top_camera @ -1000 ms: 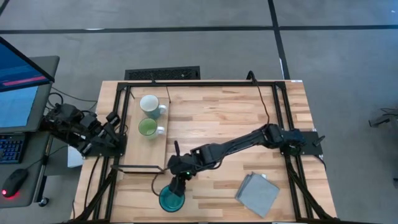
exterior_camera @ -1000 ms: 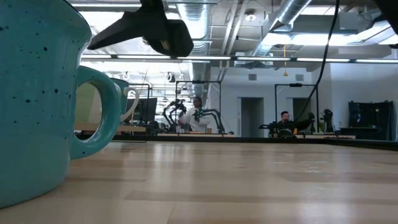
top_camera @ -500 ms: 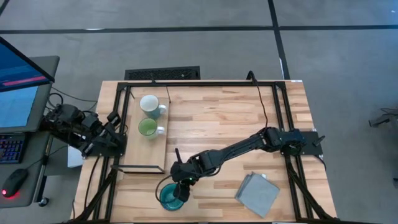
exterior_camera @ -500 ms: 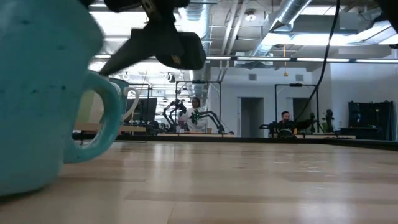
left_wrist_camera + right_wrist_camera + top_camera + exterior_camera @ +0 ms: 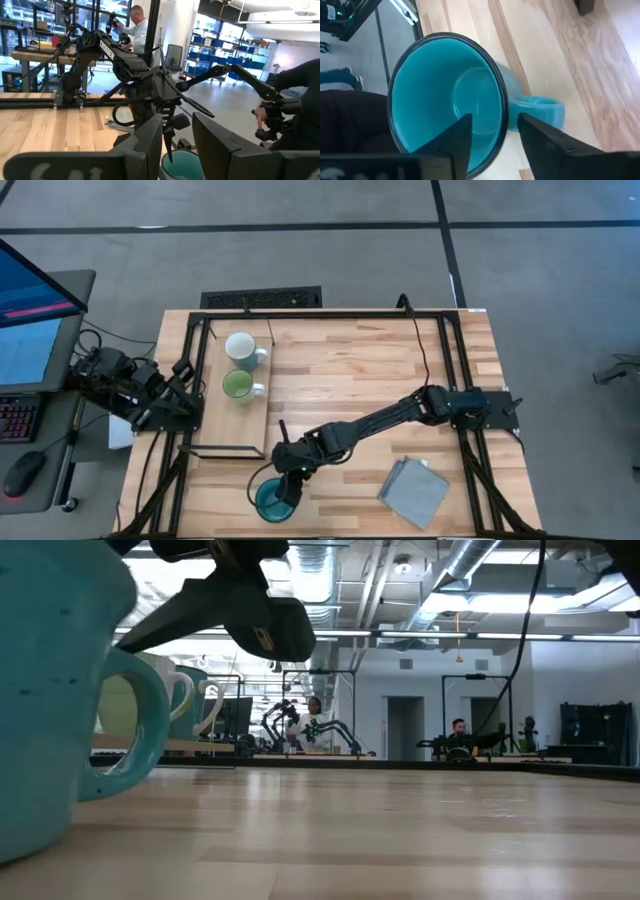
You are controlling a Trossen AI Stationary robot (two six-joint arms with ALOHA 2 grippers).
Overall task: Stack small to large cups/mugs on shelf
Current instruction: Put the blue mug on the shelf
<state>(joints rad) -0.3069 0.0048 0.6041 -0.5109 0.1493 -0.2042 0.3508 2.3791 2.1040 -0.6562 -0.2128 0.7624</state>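
Observation:
A teal-blue mug (image 5: 270, 500) stands upright on the planked table close to its near edge. My right gripper (image 5: 495, 125) reaches down into it, slanting from the far right. It is open, with one finger inside the mug and one outside, close to the handle (image 5: 540, 107). A white mug (image 5: 240, 348) and a small light-green mug (image 5: 238, 386) stand side by side on the shelf (image 5: 215, 425), a pale board at the table's left. My left gripper (image 5: 183, 372) waits open at the left edge, clear of everything. My right gripper straddles the teal mug's wall at the rim (image 5: 502, 112) next to the handle, one finger inside and one outside, coming from above at a slant. A strip of teal shows beside each finger, so I cannot tell whether either touches. The mug's base is on the table.
A folded grey cloth (image 5: 415, 492) lies at the near right of the table. A black frame edges the shelf and the table's sides. A desk with a monitor and mouse stands left of the table. The table's middle and far right are bare wood.
My right gripper has gone down and toward the near edge, dipping one finger into the teal mug. The mug has slid a little toward the table's left and turned slightly, its base staying on the table.

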